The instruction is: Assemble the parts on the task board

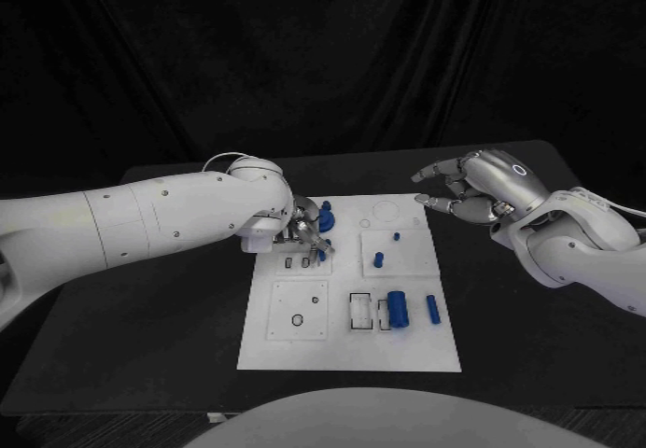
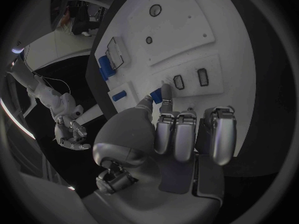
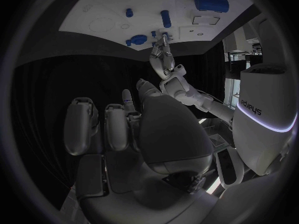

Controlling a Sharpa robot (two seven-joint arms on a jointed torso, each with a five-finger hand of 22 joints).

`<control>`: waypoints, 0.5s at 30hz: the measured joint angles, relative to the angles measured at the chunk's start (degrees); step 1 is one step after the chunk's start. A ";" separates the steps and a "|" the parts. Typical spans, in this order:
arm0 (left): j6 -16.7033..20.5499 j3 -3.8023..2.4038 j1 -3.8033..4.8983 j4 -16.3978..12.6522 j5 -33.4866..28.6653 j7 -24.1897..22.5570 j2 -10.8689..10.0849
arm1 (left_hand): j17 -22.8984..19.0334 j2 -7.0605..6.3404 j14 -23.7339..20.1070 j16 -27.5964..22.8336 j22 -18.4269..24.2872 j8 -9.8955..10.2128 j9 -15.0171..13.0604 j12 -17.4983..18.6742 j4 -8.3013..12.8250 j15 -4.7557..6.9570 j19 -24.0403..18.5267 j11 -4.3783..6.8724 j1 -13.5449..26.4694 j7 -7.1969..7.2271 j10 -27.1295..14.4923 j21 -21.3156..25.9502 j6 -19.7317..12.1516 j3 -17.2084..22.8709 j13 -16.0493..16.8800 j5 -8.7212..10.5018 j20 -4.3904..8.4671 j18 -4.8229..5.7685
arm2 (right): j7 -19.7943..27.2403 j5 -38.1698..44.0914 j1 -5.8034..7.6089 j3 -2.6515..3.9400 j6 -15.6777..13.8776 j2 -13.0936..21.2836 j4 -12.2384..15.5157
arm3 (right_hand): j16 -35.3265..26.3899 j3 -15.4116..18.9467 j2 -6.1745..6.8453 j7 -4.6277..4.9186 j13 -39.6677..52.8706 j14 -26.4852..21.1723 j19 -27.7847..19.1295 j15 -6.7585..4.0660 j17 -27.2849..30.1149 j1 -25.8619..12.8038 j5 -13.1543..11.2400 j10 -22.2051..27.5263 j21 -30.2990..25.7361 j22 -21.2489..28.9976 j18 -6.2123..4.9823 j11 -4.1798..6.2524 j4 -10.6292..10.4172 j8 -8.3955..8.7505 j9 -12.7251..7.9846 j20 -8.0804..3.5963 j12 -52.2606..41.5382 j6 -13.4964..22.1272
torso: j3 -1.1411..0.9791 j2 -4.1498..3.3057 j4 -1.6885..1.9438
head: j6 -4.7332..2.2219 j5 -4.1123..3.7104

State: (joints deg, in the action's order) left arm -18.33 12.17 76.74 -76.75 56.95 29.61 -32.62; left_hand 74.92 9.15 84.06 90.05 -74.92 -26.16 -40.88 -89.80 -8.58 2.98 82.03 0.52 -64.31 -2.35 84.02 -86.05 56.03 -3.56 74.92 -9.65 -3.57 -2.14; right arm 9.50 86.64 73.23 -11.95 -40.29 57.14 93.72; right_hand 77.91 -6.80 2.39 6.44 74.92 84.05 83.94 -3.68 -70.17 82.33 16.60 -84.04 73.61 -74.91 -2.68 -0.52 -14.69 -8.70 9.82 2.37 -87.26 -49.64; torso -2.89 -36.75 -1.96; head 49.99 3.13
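The white rectangular task board [image 1: 350,350] lies in the middle of the black table [image 1: 148,364]. Small blue parts sit on it: a large blue cylinder [image 1: 398,308] and a slim blue peg [image 1: 432,309] near the front, and a blue piece [image 1: 326,217] at the back. The left hand [image 1: 299,238] has its fingers around a small blue part [image 2: 154,97] beside the board's two dark slots [image 2: 190,79]. The right hand [image 1: 471,191] hovers off the board's far right corner, fingers curled and holding nothing.

My left hand [image 1: 299,235] sits over the upper left of the task board [image 1: 350,350], fingers down by a small blue part [image 1: 323,217] near the two small slots. My right hand [image 1: 474,187] hovers off the board's upper right corner, fingers curled and empty. A big blue cylinder [image 1: 398,310] and a thinner blue pin [image 1: 432,309] lie lower right.
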 measured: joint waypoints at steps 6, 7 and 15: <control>-0.10 0.00 -0.04 0.02 0.01 -0.11 0.04 | 0.00 -0.21 -0.01 0.00 0.00 0.37 -1.08 0.00 1.65 0.41 0.22 0.43 -1.05 0.50 0.00 0.00 0.90 1.32 0.00 -0.80 0.22 0.00 | -0.09 -0.01 -0.03 0.00 0.02 -0.07 -0.08 | 0.00 -0.16 0.00 0.06 0.00 0.00 0.00 0.00 0.12 0.00 0.28 0.00 0.00 0.00 0.00 0.00 0.16 0.00 -0.05 0.00 0.00 -0.06 | -0.02 0.01 0.00 | 0.00 0.08; -0.12 0.00 -0.04 0.02 0.01 -0.13 0.04 | 0.00 -0.34 -0.01 0.00 0.00 0.37 -1.29 0.00 1.95 0.41 0.22 0.43 -1.17 0.50 0.00 0.09 0.90 1.62 0.00 -0.91 0.22 0.00 | -0.11 -0.02 -0.03 0.00 0.02 -0.08 -0.10 | 0.00 -0.28 0.00 0.20 0.00 0.00 0.00 0.00 0.17 0.00 0.49 0.00 0.00 0.00 0.00 0.00 0.28 0.00 -0.05 0.00 0.00 -0.20 | -0.02 0.01 -0.01 | 0.00 0.12; -0.14 -0.05 -0.04 0.02 0.01 -0.37 0.06 | 0.00 -0.95 -0.02 0.00 0.00 1.70 -2.66 0.00 4.80 0.82 0.22 0.83 -2.78 0.58 0.01 0.24 1.20 4.81 0.00 -3.89 0.63 0.00 | -0.34 -0.03 -0.05 0.00 0.14 -0.06 -0.14 | 0.00 -1.10 -0.38 0.21 0.00 -0.21 0.21 0.21 0.28 0.38 2.66 0.21 -0.27 0.00 0.00 -0.21 1.10 0.34 -0.34 0.21 0.00 -0.21 | -0.05 0.01 -0.04 | 0.00 0.28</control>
State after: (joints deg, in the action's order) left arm -18.46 12.13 76.70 -76.72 56.95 29.24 -32.57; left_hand 74.91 8.20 84.04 90.05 -74.91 -24.46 -43.54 -89.80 -3.78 3.79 82.25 1.34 -67.09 -1.76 84.02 -85.80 57.22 1.25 74.92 -13.54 -2.94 -2.14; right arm 9.16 86.60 73.18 -11.95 -40.15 57.08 93.59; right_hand 77.91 -7.91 2.01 6.65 74.92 83.84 84.15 -3.47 -69.89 82.70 19.26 -83.83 73.34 -74.90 -2.69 -0.74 -13.58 -8.37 9.48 2.57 -87.26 -49.84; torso -2.94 -36.74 -2.00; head 49.99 3.41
